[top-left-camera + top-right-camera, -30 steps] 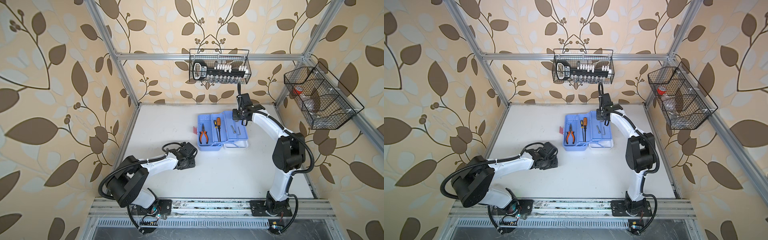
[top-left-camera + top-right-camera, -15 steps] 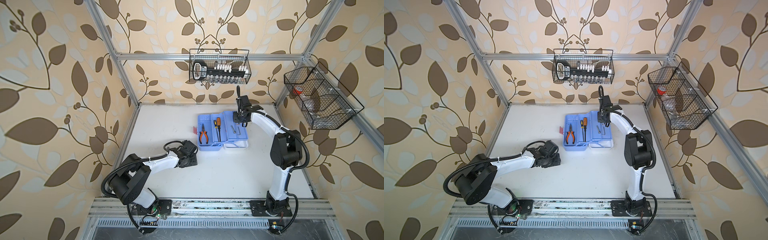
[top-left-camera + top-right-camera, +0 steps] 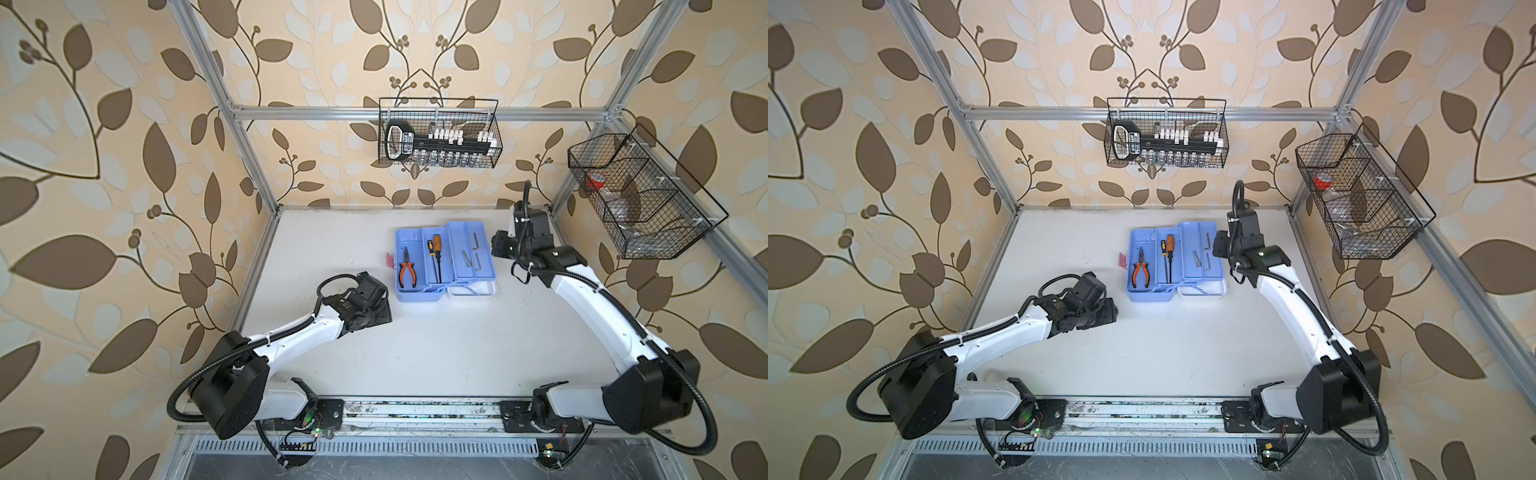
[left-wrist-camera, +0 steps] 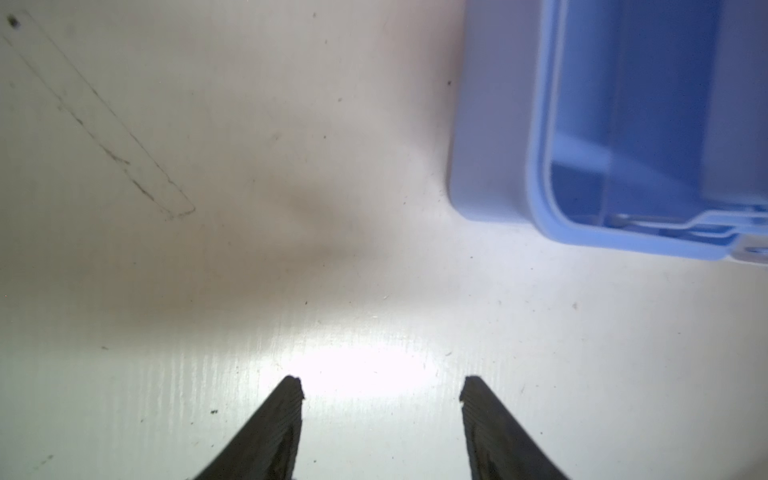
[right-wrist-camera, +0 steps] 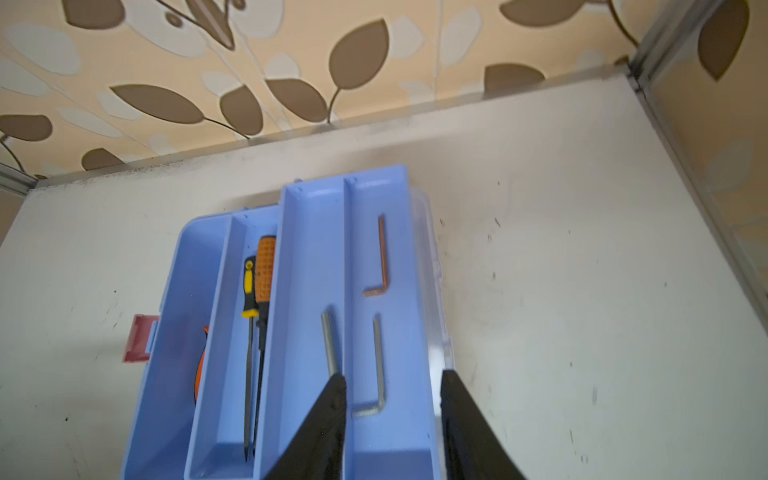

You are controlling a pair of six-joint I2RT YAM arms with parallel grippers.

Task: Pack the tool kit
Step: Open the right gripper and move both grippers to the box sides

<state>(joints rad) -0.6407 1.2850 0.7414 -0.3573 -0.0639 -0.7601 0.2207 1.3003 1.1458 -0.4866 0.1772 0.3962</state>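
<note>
The tool kit [image 3: 440, 257] [image 3: 1173, 262] lies open at the back middle of the table, its blue trays fanned out over the white lid [image 3: 473, 289]. The trays hold orange pliers [image 3: 408, 272], two screwdrivers [image 3: 435, 257] and hex keys [image 5: 380, 257]. A pink latch [image 3: 390, 260] sticks out on its left side. My right gripper [image 5: 392, 380] [image 3: 498, 245] hovers at the kit's right edge, open and empty. My left gripper [image 4: 381, 388] [image 3: 382, 311] is low over bare table near the kit's front left corner [image 4: 498, 124], open and empty.
A black wire basket [image 3: 438, 133] with a socket set hangs on the back wall. A second wire basket [image 3: 640, 195] with a red item hangs on the right wall. Metal frame posts stand at the table's back corners.
Both grippers have opened wider. The right arm has swung out to the right, carrying its gripper from over the kit to the kit's right edge. The left arm has barely moved.
</note>
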